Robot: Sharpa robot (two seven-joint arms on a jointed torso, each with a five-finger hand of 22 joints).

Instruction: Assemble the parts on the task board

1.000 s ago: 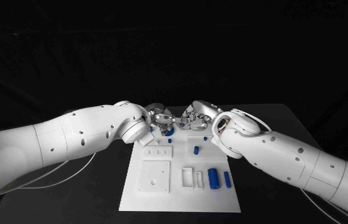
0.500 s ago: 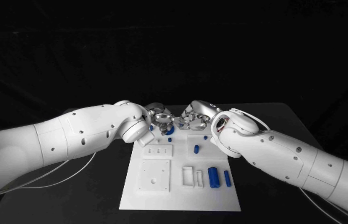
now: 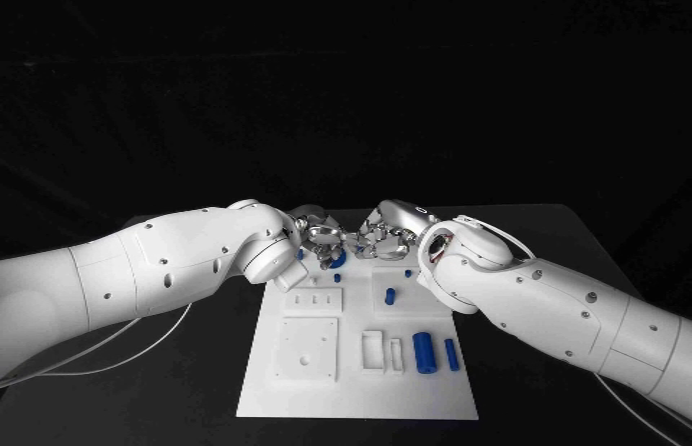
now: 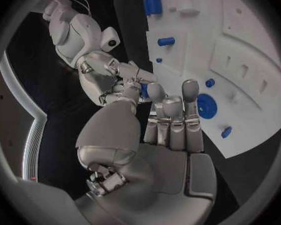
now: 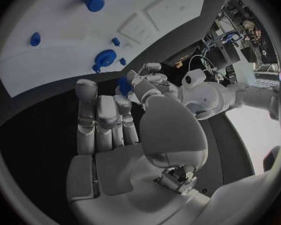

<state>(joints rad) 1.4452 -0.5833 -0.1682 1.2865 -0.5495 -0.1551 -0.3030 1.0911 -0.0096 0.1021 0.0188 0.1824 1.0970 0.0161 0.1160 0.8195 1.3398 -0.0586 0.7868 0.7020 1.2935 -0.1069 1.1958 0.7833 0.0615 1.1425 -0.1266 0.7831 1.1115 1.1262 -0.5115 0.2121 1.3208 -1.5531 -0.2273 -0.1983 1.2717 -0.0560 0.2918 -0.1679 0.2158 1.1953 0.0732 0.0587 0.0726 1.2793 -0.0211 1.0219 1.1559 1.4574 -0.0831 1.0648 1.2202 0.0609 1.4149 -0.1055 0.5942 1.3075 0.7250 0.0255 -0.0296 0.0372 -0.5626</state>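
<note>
Head view, far edge of the flat white plastic task board point(image 3: 361, 381) on the black counter point(image 3: 548, 236). Over the last second my two silver, jointed metal hands have closed in slightly; the left hand point(image 3: 320, 234) and right hand point(image 3: 381, 236) now meet fingertip to fingertip. The wrist views show a small blue plastic part point(image 4: 143, 90) caught between the fingers of both hands, apparently mid-transfer; which hand bears it I cannot tell. I judge the part is being re-gripped before seating.

The blue ribbed disc point(image 4: 206, 106), round and ridged, sits on the board just beside my hands. A smooth blue cylinder point(image 3: 424, 353) and a slimmer blue peg point(image 3: 451, 355) lie near the board's front edge. Rectangular white recessed blocks point(image 3: 309, 350) look matte and hard.
</note>
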